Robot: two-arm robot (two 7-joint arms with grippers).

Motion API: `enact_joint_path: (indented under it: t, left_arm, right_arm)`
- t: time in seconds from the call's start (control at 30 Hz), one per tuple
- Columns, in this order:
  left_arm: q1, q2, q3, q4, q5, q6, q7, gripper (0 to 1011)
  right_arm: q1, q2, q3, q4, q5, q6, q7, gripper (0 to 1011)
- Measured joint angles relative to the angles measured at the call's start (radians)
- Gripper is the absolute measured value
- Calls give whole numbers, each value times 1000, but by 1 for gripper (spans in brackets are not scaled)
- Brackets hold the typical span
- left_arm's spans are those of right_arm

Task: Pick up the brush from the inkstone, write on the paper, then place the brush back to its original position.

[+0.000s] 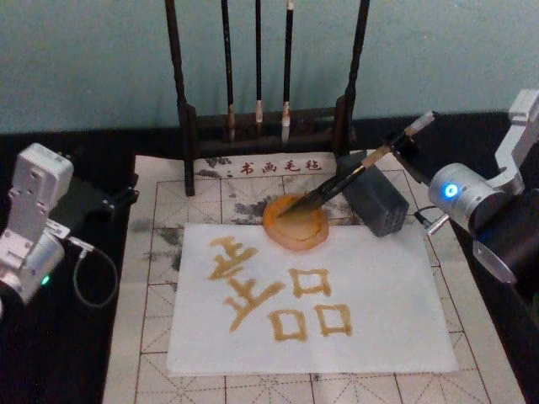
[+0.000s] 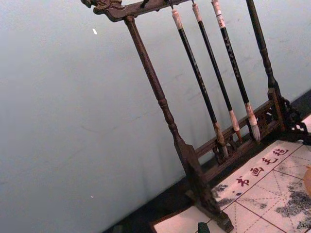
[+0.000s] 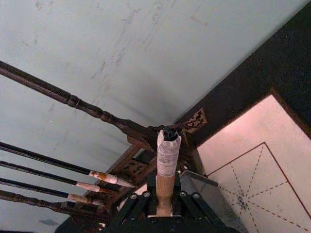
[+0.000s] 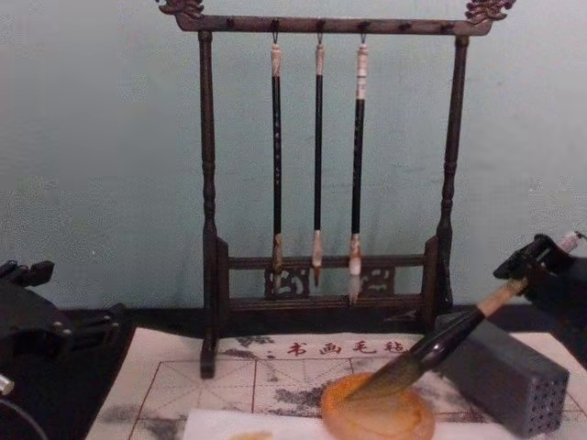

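Leaning brush (image 1: pixel 337 185) over grey block (image 1: pixel 376 204) — tip in inkstone (image 1: pixel 296 223) (rack (image 1: pixel 266 126) behind).

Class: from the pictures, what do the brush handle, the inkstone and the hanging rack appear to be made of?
Brush: handle looks like tan wood or bamboo, matt.
Inkstone: amber and glossy, perhaps resin or glazed ceramic.
Rack: dark turned and carved wood.

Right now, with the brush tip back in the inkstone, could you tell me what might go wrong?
1. The right hand grips the brush near its end cap; the handle leans on the grey block, so on release it may roll or slide off.
2. The inkstone overlaps the paper; nudging it could shift the sheet.
3. The brush rack stands close behind, so retreating carelessly risks a knock.
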Motion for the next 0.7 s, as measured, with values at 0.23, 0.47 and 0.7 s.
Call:
enact_joint_path:
  t: [0.23,0.47,0.7]
  left_arm:
    - [0,0,0,0,0,0,0,1001]
    - [0,0,0,0,0,0,0,1001]
    - [0,0,0,0,0,0,0,1001]
  right_arm:
    - [3,3,-15,6,14,-12,-9,185]
    - [7,10,-29,11,27,-23,-15,185]
    - [11,18,-45,13,36,-31,-20,185]
